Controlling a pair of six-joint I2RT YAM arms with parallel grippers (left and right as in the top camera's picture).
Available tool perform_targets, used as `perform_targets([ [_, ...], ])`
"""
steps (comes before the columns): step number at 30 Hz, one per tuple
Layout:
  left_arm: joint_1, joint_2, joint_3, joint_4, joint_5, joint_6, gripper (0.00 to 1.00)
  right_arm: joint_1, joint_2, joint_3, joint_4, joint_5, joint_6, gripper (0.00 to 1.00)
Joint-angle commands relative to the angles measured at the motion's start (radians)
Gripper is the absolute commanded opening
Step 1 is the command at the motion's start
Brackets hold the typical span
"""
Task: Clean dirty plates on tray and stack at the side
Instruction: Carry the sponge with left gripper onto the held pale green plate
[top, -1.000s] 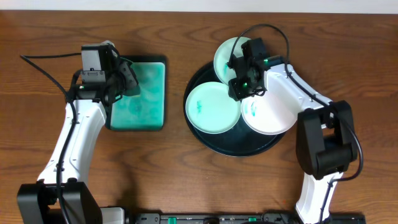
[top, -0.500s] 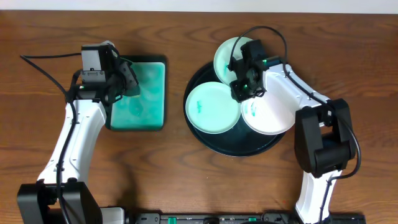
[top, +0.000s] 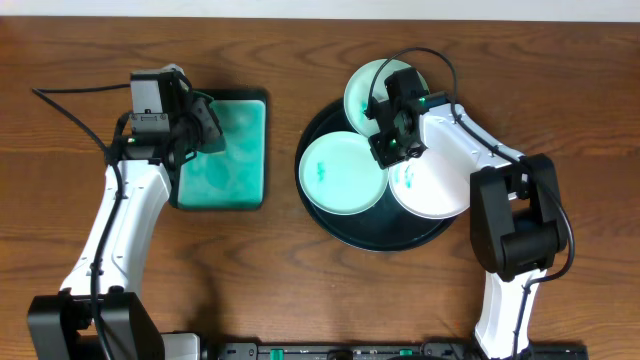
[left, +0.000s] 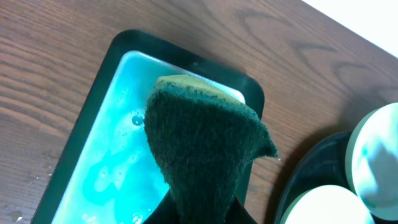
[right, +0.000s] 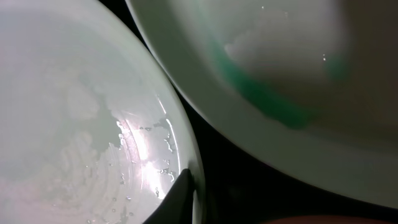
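Note:
The black tray (top: 335, 225) holds three plates: a pale mint one at the back (top: 362, 92), a teal-smeared one on the left (top: 343, 172) and a white one on the right (top: 435, 185). My right gripper (top: 393, 143) is low where the three plates meet. In the right wrist view its jaws (right: 196, 194) pinch the rim of a wet white plate (right: 81, 118). One finger lies inside the rim and the other is hidden in the dark below. A second plate with a teal smear (right: 267, 74) lies beside it. My left gripper (top: 198, 130) is shut on a dark green sponge (left: 202, 130).
A rectangular teal dish (top: 225, 175) of soapy water sits left of the tray, below the sponge. It also shows in the left wrist view (left: 112, 143). Bare wooden table (top: 270, 280) surrounds both. Cables run along both arms.
My right gripper has shifted slightly down between the plates. The left arm and sponge have not moved.

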Motion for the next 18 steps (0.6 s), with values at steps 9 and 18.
perform_targets([
  [9,0.003,-0.012,0.006,0.011,0.109,-0.055,0.07,0.011,0.01,-0.008,0.009,0.005,0.024,0.01],
  [18,-0.091,-0.031,0.008,0.003,0.109,-0.077,0.07,0.011,0.01,-0.008,0.019,-0.012,0.05,0.01],
])
